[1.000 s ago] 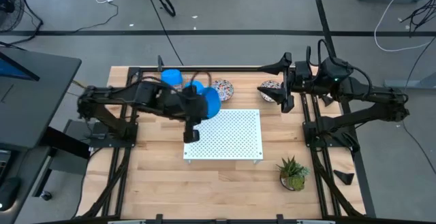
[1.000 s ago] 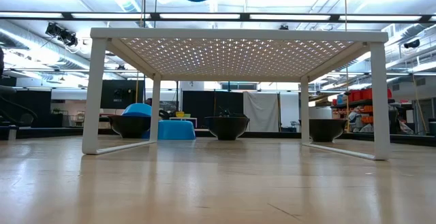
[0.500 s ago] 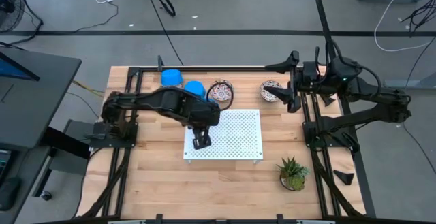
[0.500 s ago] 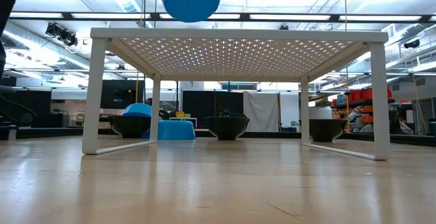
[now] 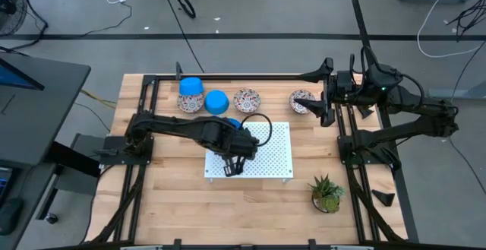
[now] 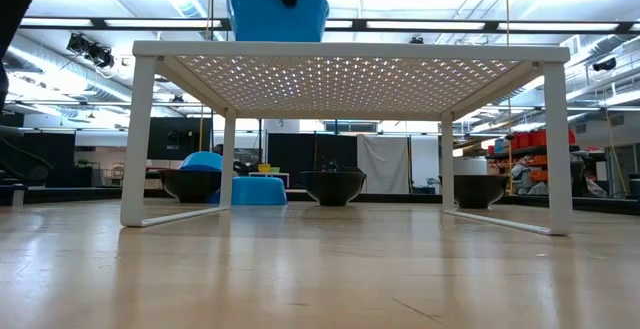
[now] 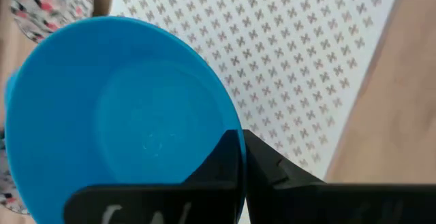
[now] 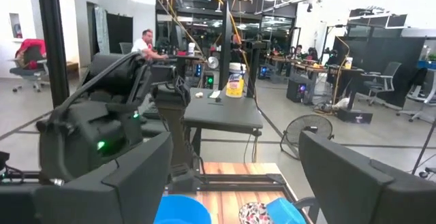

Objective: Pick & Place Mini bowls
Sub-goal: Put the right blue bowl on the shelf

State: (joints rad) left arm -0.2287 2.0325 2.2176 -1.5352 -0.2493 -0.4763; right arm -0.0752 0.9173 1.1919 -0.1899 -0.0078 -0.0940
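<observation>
Left gripper (image 5: 234, 161) clamped on blue bowl's (image 6: 277, 11) rim, has carried it from back row down onto white board (image 5: 269, 155); placement near, release pending; right gripper (image 5: 319, 98) waits, fingers spread

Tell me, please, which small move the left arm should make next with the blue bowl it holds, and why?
Probably open the fingers and let go. The left end effector is shut on the rim of the blue bowl, and in the low view the bowl's base appears to sit already on the white perforated board. Should a small gap remain, lower slightly first. The right end effector waits open near the table's far edge.
</observation>
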